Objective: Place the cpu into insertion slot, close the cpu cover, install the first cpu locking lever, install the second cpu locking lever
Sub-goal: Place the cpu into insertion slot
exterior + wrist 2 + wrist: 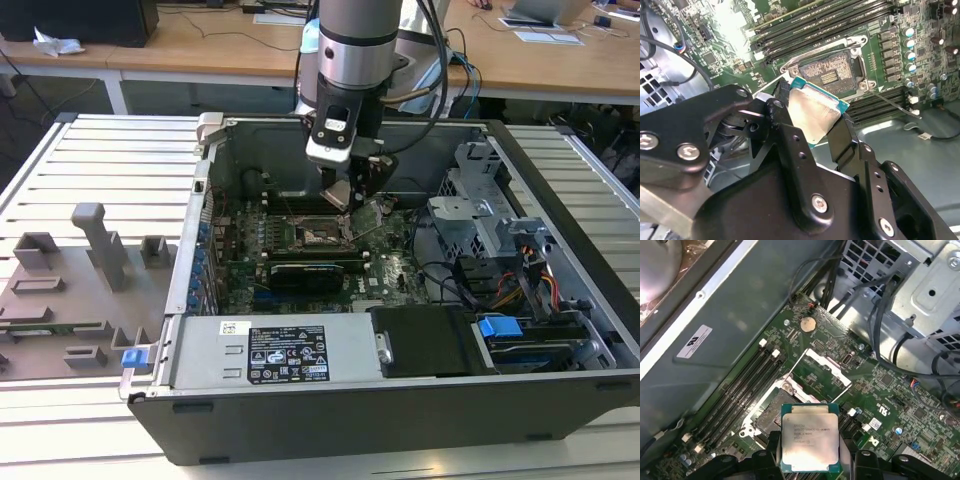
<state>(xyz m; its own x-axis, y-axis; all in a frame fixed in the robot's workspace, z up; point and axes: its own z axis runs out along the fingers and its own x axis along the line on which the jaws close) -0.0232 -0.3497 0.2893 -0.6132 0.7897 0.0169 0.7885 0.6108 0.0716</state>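
One gripper (810, 452): yours, clamped on the cpu (809, 437) edges.
insertion slot (771, 410): bare, below the cpu.
cpu cover (822, 371): stands open.

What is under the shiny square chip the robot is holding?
The cpu, held in the gripper, hangs over the uncovered insertion slot with its pale pins. In the first wrist view the chip covers part of the slot, hiding that corner.

A pale slatted metal surface (110, 160) carries an open desktop computer case (350, 420), lying on its side and covering most of the middle. Just beside the case, on the exterior view's left, a flat grey fixture plate (60, 300) lies on the slats, with upright grey blocks on it.
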